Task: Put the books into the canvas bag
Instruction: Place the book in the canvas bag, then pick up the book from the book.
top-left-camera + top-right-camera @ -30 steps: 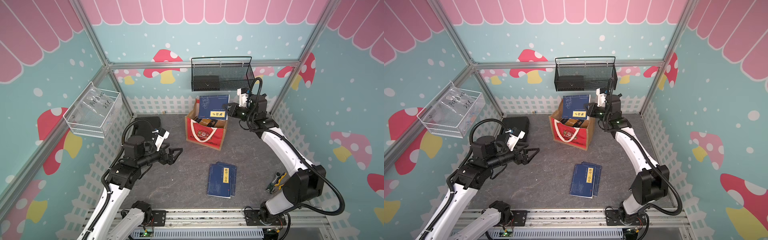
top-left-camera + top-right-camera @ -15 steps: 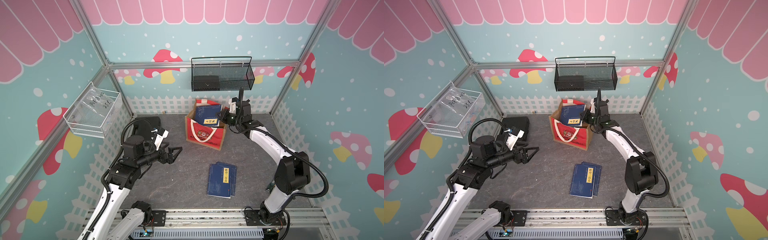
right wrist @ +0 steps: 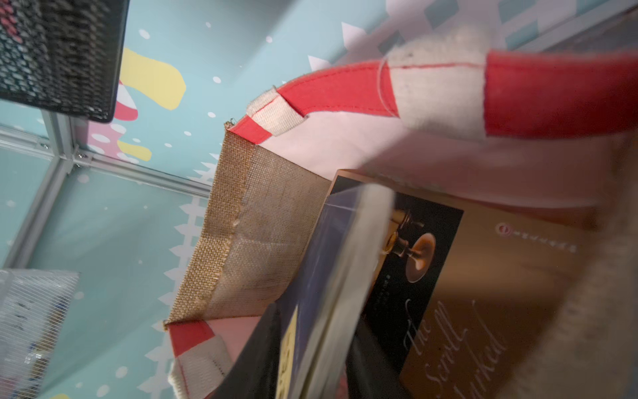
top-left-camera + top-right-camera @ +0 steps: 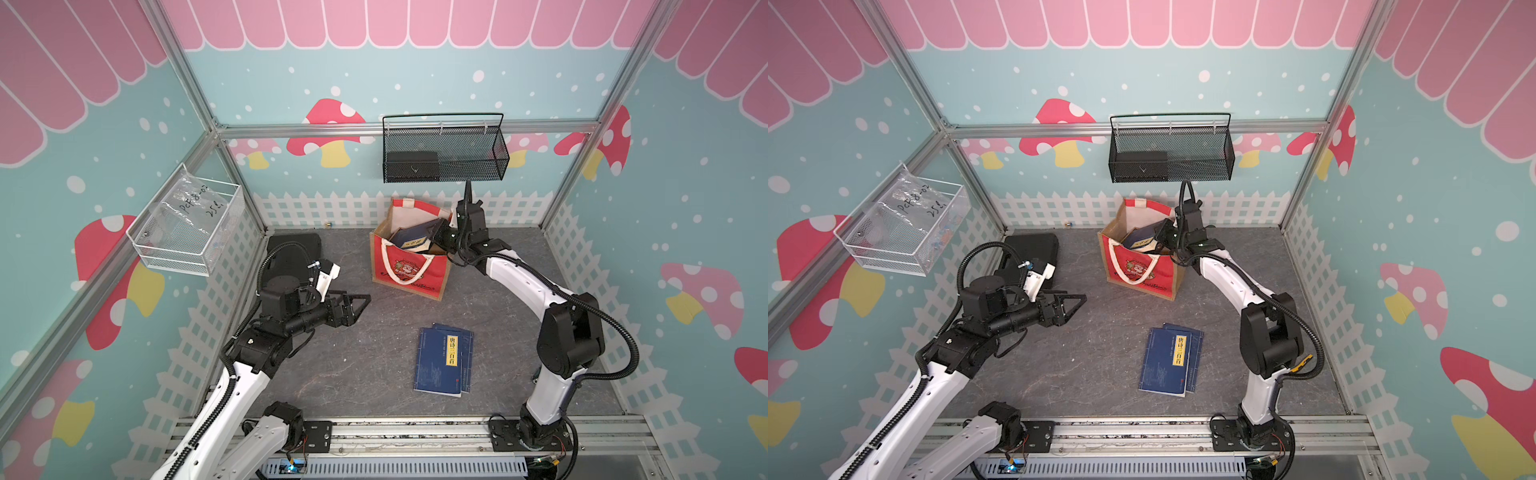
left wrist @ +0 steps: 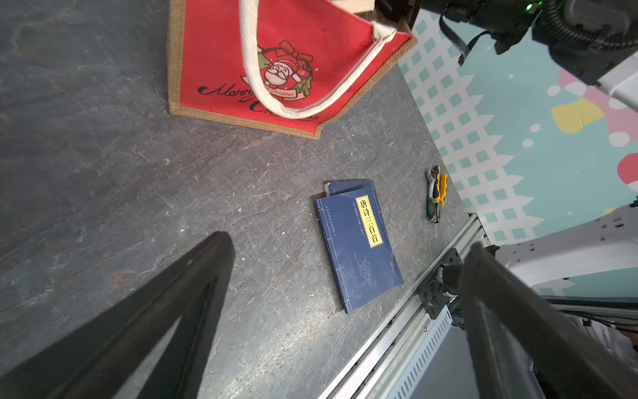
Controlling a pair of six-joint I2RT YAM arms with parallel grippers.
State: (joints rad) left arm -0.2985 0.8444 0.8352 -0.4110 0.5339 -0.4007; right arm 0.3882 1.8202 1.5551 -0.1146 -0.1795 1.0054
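The canvas bag (image 4: 409, 270) (image 4: 1138, 270) (image 5: 293, 51) stands upright near the back wall, red front with a Santa print. My right gripper (image 4: 436, 239) (image 4: 1163, 237) (image 3: 317, 321) reaches into its mouth from the right. It is open, and a dark blue book (image 3: 331, 259) (image 4: 411, 239) shows blurred between the parted fingers. A black-and-tan book (image 3: 466, 293) leans inside behind it. Two dark blue books (image 4: 442, 359) (image 4: 1169, 359) (image 5: 359, 245) lie stacked on the floor, the upper one with a yellow title strip. My left gripper (image 4: 359, 309) (image 4: 1075, 309) (image 5: 350, 243) hovers open and empty, left of the bag.
A black mesh basket (image 4: 444, 153) hangs on the back wall just above the bag. A wire bin (image 4: 187, 224) juts from the left wall. A black case (image 4: 293, 249) lies at the back left. A yellow cutter (image 5: 435, 193) lies by the right arm's base.
My right gripper carried the blue book down from above the bag into its mouth, and its jaws have parted. The left arm has shifted slightly.
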